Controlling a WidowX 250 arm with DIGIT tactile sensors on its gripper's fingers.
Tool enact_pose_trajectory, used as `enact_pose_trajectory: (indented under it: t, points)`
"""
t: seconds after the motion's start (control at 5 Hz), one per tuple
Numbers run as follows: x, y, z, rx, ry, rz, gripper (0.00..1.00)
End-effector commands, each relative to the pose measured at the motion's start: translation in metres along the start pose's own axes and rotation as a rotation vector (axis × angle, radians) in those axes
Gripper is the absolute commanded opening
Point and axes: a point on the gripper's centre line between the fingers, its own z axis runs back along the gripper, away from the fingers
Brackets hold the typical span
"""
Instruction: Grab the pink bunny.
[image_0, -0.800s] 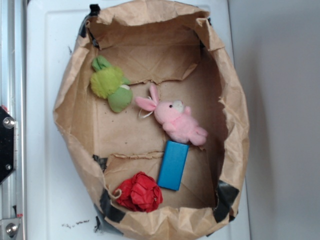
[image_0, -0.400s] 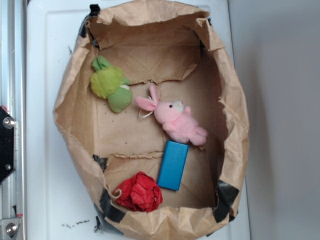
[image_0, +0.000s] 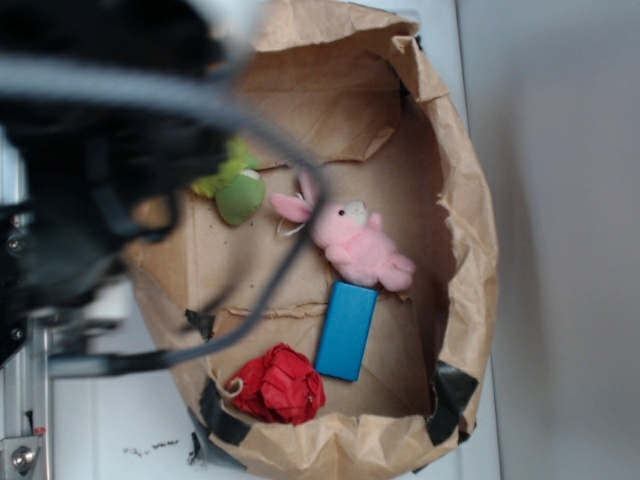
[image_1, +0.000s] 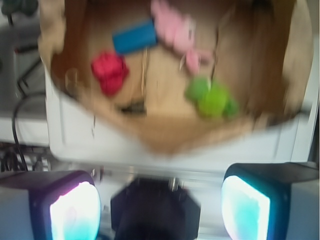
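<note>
The pink bunny (image_0: 352, 241) lies on its side near the middle of the brown paper bag's floor (image_0: 250, 270), ears toward the green toy. It also shows blurred in the wrist view (image_1: 175, 31). My arm is a dark blur over the upper left of the exterior view; the fingertips themselves do not show there. In the wrist view my gripper (image_1: 160, 205) is open and empty, its two pads wide apart, well short of the bag's near rim and far from the bunny.
A lime-green plush toy (image_0: 238, 190) lies left of the bunny, partly behind the arm. A blue block (image_0: 346, 330) touches the bunny's lower end. A red fabric ball (image_0: 280, 385) sits at the bag's front. The bag's tall crumpled walls (image_0: 470, 230) ring everything.
My arm has swung into the exterior view from the left and now covers the bag's upper left. The toys have not moved.
</note>
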Motion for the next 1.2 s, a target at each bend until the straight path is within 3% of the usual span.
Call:
enact_pose_trajectory:
  t: [0.0,0.6,0.8,1.0]
  points:
    - [0.069,-0.009,-0.025,0.044,-0.143,-0.254,1.00]
    - [0.069,-0.009,-0.025,0.044,-0.143,-0.254,1.00]
    - [0.033,-0.031,-0.024,0.008,-0.161,-0.456,1.00]
    - [0.030,-0.029,-0.057,0.118,-0.240,-0.528,1.00]
